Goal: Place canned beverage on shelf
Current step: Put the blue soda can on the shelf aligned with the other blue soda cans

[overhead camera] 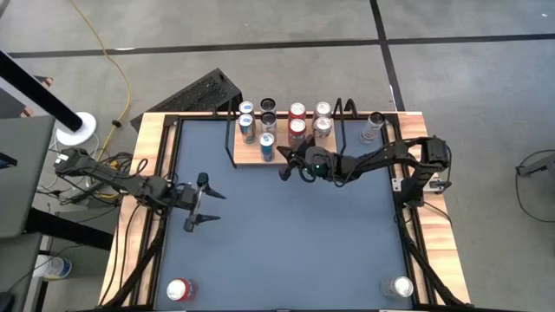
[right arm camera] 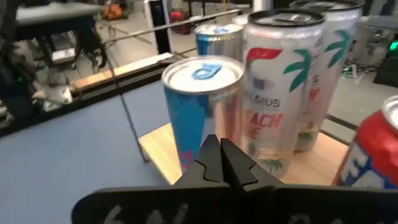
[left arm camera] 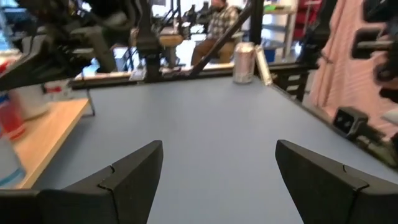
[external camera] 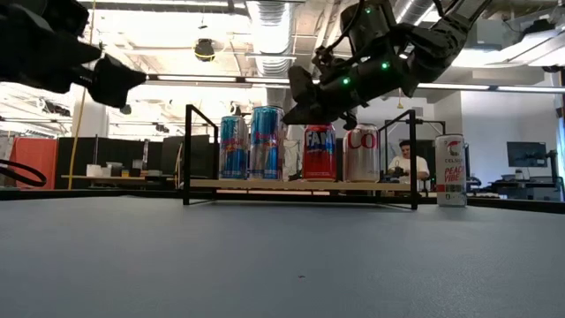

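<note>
1. A wooden shelf [overhead camera: 247, 159] with black wire side frames sits at the far edge of the blue table [overhead camera: 286, 234], holding several cans [overhead camera: 297, 111].
2. The right gripper [overhead camera: 287, 166] hovers just in front of the shelf, beside a blue can [overhead camera: 266, 146].
3. The left gripper [overhead camera: 201, 206] hangs open over the table's left side.
4. One red can [overhead camera: 179, 289] and one silver can [overhead camera: 400, 287] stand at the near corners.
5. Another can [overhead camera: 375, 124] stands just right of the shelf.

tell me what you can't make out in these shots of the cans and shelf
- Low view: the right gripper covers the top of the red can on the shelf.
- Right wrist view: red can cut off by the picture edge.
- Left wrist view: near cans blurred; left gripper open, empty.
- High view: can labels too small.
</note>
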